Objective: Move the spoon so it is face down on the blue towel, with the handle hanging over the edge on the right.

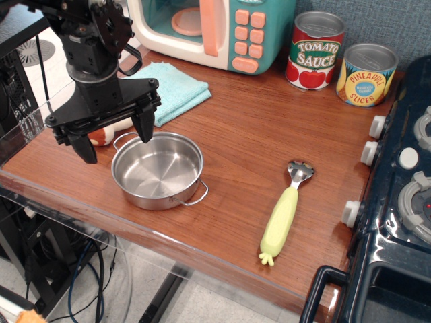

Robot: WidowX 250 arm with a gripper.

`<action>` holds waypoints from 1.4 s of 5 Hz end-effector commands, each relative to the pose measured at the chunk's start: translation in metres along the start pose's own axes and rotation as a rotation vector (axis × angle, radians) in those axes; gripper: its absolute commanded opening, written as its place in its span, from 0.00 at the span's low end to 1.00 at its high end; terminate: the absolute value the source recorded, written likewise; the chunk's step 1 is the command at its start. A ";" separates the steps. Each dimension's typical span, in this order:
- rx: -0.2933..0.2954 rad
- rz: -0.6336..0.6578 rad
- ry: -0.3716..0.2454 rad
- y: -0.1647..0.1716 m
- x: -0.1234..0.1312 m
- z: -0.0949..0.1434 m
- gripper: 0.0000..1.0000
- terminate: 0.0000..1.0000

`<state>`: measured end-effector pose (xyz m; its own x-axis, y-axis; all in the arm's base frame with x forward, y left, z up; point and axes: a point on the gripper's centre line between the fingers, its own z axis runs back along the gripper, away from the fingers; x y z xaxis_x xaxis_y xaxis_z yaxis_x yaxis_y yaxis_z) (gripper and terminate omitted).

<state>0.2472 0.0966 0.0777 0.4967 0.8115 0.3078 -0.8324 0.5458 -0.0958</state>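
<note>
Trouble first, from the left: the black robot gripper (113,139) hangs with its jaws spread wide and empty, above the left rim of the round shiny steel pan (157,170). Just behind it lies the folded light blue-teal terry towel (170,89), partly hidden by the arm. The catch, as I read it, is distance: the spoon (285,210) lies well apart on the right of the brown wooden table (256,128), near the front edge. Its thick, rounded, pale yellow-green plastic handle (279,223) could roll or squirt out of a pinch, or get nudged off that edge. The small shiny metal head (300,173) points away; whether it lies bowl-up I cannot tell, so the flip could go wrong.
</note>
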 end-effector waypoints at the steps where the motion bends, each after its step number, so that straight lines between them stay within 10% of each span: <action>1: 0.000 0.000 0.000 0.000 0.000 0.000 1.00 0.00; 5: -0.295 -0.748 -0.057 -0.101 -0.104 0.035 1.00 0.00; 7: -0.261 -0.899 0.031 -0.124 -0.145 0.004 1.00 0.00</action>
<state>0.2816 -0.0869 0.0352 0.9515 0.0713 0.2992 -0.0650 0.9974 -0.0310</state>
